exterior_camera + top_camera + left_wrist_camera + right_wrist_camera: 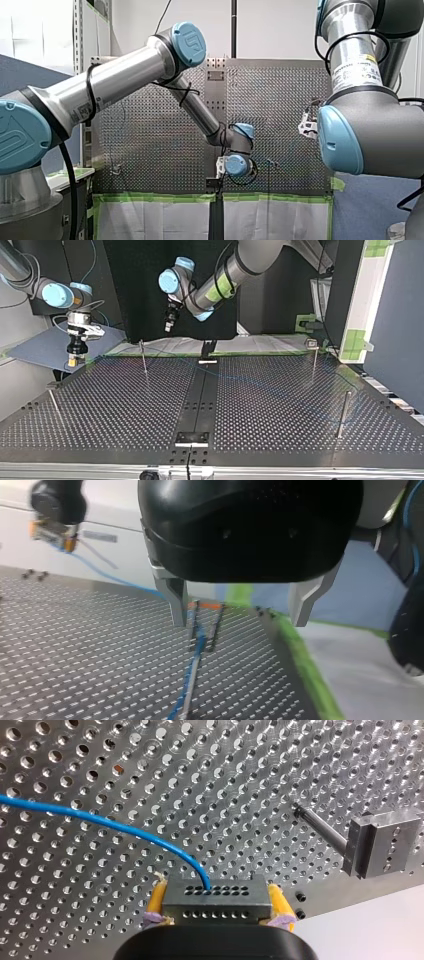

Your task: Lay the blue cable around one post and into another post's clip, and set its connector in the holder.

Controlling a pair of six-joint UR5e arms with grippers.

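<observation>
My right gripper (216,891) has its yellow pads shut on the grey connector (215,906); the blue cable (100,820) curves away from it over the perforated table. A metal holder block (381,845) on a short post stands off to the side of it, apart from the connector. In the top view my right gripper (74,359) hangs at the left over the table's far corner. My left gripper (240,611) is open, its metal fingers (175,605) empty and above a clip post (204,630) that the blue cable (192,675) runs up to. It hovers at the top view's middle (168,326).
Several thin upright posts stand on the table: one far left of middle (144,359), one far right (314,360), one near right (344,412). A dark strip (200,400) runs down the table's middle with a small bracket (191,438) near its front. Green tape (305,670) marks the table's edge.
</observation>
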